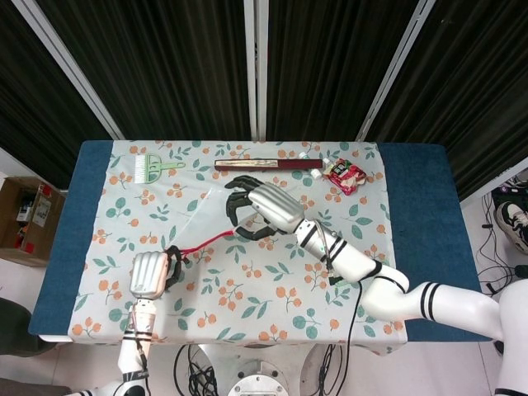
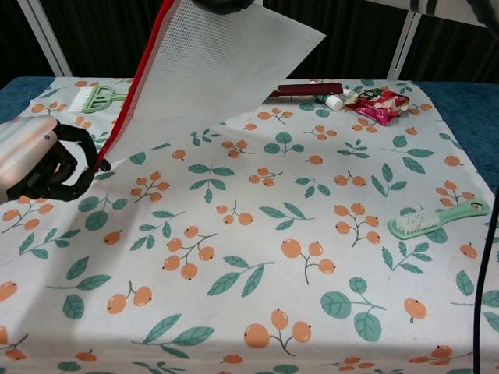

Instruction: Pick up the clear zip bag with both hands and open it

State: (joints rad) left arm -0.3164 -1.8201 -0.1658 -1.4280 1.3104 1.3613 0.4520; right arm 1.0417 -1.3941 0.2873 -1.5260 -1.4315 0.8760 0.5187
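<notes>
The clear zip bag [image 2: 214, 70] hangs in the air over the table's left half, its mesh-textured sheet fanning out to the right. Its red zip strip [image 2: 132, 101] runs slanting from top to lower left, and shows as a thin red line [image 1: 206, 244] in the head view. My left hand [image 1: 153, 274] [image 2: 39, 160] pinches the strip's lower end near the front left. My right hand [image 1: 264, 209] grips the bag's upper end; in the chest view only its dark fingers [image 2: 226, 5] show at the top edge.
A green brush [image 1: 153, 167] lies at the back left, and a long dark red bar [image 1: 268, 165] along the back. Beside the bar sit a red snack packet [image 2: 378, 104] and a small white bottle [image 2: 334, 101]. Another green brush [image 2: 440, 218] lies at the right.
</notes>
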